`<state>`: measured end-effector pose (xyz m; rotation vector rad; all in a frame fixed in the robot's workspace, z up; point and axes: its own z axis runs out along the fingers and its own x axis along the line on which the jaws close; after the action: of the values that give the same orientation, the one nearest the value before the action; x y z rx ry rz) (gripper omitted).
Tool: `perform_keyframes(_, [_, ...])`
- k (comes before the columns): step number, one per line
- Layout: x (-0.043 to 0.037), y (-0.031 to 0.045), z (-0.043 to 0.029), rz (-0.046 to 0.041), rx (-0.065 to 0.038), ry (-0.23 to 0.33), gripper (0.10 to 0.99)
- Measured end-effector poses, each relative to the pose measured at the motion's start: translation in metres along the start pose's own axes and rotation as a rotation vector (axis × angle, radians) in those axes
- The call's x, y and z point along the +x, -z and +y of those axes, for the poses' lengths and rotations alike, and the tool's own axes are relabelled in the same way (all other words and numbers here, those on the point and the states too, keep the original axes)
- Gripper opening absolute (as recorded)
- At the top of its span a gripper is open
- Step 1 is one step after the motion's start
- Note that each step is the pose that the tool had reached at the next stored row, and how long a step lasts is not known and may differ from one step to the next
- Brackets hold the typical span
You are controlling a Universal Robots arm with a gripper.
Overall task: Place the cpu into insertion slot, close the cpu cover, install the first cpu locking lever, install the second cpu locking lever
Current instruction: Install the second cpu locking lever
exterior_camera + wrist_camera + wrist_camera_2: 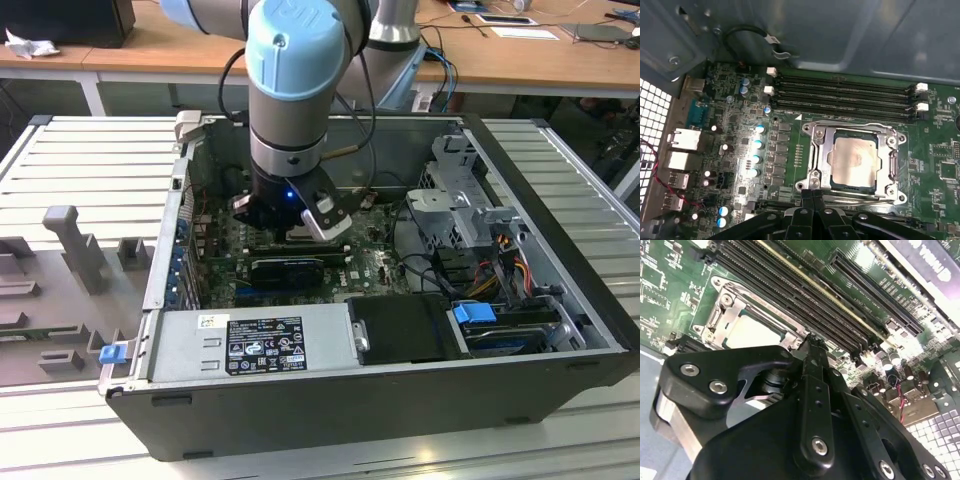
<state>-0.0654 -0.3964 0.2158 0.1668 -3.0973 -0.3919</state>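
My claw (812,197) hangs just beside the slot (816,131), its two fingers pressed together with nothing held. The chip (854,160) already lies flat in the slot on the green board (945,150). The metal cover (892,162) looks folded down around it. I cannot tell if the two levers are locked.

Ribbed metal table (80,150) carries open computer case (380,390); grey fixture blocks (70,235) beside it.

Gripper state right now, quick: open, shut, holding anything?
Gripper: shut, fingers together and holding nothing, its tips at the edge of the cpu cover, which lies closed over the cpu.
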Motion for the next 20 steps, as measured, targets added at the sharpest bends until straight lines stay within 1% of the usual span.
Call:
perform_keyframes(4, [0.0027,-0.0013,-0.0054,-0.0029,-0.028,0.001,0.106])
perform_keyframes(7, [0.0032,-0.0041,-0.0085,-0.0039,-0.037,0.001,0.106])
perform_keyframes(8, [0.0033,-0.0046,-0.0091,-0.0044,-0.042,0.001,0.106])
perform_keyframes(9, [0.0034,-0.0052,-0.0098,-0.0052,-0.05,0.001,0.106])
perform_keyframes(10, [0.0034,-0.0055,-0.0103,-0.0058,-0.057,0.001,0.106])
perform_keyframes(11, [0.0036,-0.0068,-0.0122,-0.0076,-0.073,0.002,0.106])
perform_keyframes(12, [0.0037,-0.0084,-0.014,-0.0083,-0.079,0.002,0.106])
perform_keyframes(16, [0.004,-0.0128,-0.0168,-0.0103,-0.098,0.003,0.106])
perform_keyframes(19, [0.0042,-0.0164,-0.0177,-0.0109,-0.105,0.003,0.106])
perform_keyframes(20, [0.0051,-0.0175,-0.0179,-0.0117,-0.112,0.003,0.106])
